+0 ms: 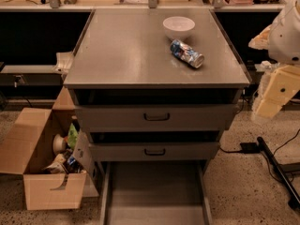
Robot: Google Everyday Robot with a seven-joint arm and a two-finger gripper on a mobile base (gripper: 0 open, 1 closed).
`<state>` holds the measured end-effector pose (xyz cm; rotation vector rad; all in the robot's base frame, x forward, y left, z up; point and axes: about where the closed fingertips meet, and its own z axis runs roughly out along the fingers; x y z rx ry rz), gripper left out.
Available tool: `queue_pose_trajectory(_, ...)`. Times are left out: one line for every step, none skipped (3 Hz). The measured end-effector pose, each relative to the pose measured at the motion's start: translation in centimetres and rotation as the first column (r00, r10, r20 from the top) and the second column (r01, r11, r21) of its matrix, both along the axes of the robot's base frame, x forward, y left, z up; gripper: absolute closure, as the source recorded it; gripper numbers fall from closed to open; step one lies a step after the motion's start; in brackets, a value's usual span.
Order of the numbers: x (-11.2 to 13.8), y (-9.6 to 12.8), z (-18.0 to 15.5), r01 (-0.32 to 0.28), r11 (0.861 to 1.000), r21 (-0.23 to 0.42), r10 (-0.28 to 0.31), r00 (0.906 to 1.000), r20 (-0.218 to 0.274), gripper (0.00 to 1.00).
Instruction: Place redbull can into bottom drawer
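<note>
Blue-and-silver redbull can (187, 53) lay unpicked near the desk (126, 55) back right corner, bottom drawer (154, 186) already open, hand (274, 93) at the right edge, grip open and empty.

A round white bowl (178, 27) is sitting on top of the grey metal cabinet (122, 55). An open brown cardboard box (40, 163) of clutter is standing on the floor at its left. A long black bar (276, 168) is lying below the pale gripper (268, 108) at right.
</note>
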<state>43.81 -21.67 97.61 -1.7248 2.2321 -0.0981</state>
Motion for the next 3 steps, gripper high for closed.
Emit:
queue_pose_trajectory(0.0, 0.0, 0.0, 0.000, 1.000, 0.000, 0.000, 1.0000, 0.000, 0.00)
queue_pose_trajectory(2.8, 0.4, -0.2, 0.034, 0.998, 0.048, -0.035, 0.9989, 0.032, 0.00)
queue_pose_trajectory(8.3, 2.8, -0.9, 0.049, 0.982, 0.184, -0.062, 0.9960, 0.065, 0.00)
